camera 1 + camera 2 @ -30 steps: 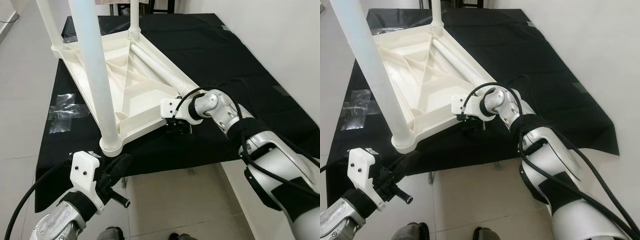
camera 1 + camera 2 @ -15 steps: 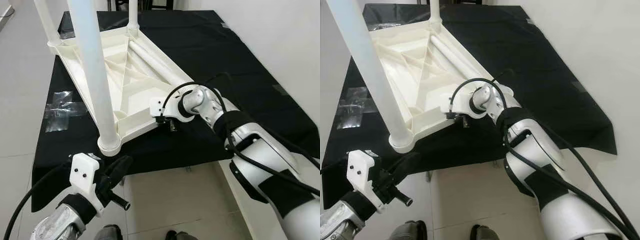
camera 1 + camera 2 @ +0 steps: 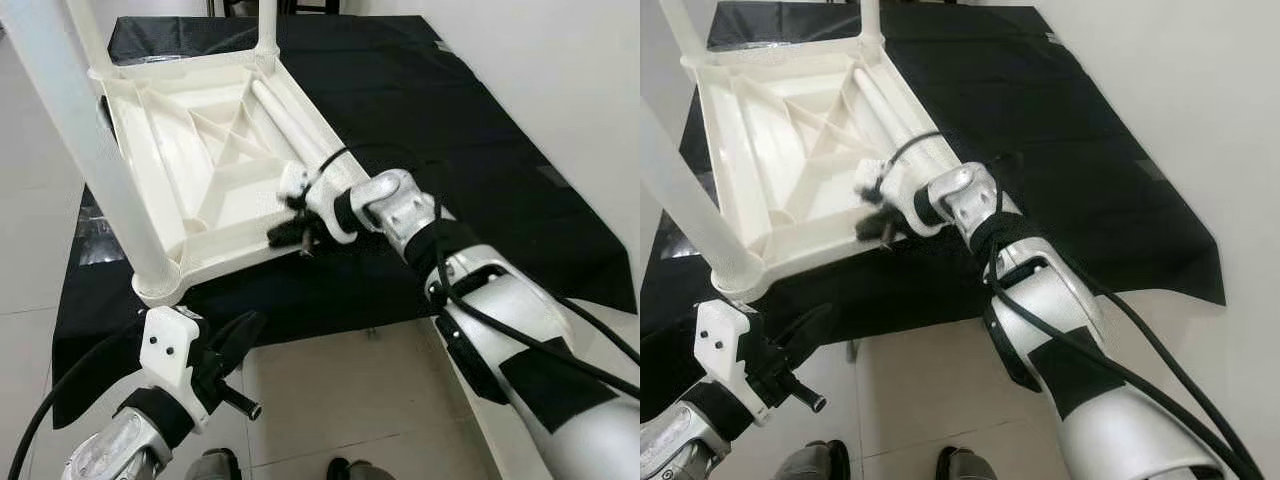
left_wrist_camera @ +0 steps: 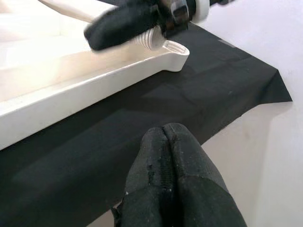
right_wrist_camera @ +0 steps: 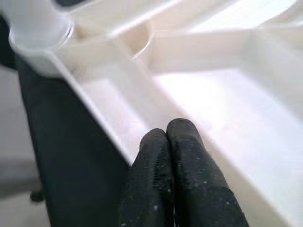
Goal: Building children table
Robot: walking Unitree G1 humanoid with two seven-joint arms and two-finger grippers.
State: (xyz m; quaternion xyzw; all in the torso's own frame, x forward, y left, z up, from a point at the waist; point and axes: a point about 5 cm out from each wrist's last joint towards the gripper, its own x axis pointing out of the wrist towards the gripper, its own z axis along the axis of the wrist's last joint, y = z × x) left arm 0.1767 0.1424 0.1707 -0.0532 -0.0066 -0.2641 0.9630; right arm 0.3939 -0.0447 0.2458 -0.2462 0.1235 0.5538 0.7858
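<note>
On the black-cloth-covered work table [image 3: 480, 110] sits the white plastic children's table top [image 3: 190, 150], flipped upside down so you see all the ribs underneath. White tubular legs are already standing up out of some of its corner sockets, the nearest one [image 3: 75, 160] rising at the front-left corner, and one loose white leg tube [image 3: 290, 125] is lying along the right-hand rail inside the frame.

Right gripper [image 3: 290, 232] is reaching across over the near-right edge of the upturned top, right by the threaded end of that loose tube. Its wrist view has the two black fingers pressed flat together with nothing between them, hovering over a ribbed pocket. Left gripper [image 3: 235, 340] hangs low in front of the table edge, fingers also closed on nothing, so it's basically idle.

My guess is the step is getting that last leg up and into the open socket [image 4: 173, 49] at the near-right corner. If I were doing it: spread the fingers first, grab the tube close to the threaded end so it doesn't swing, line it up dead straight over the socket, then twist. Bringing the left gripper up to brace the frame would help, since light plastic on cloth will probably slide.
</note>
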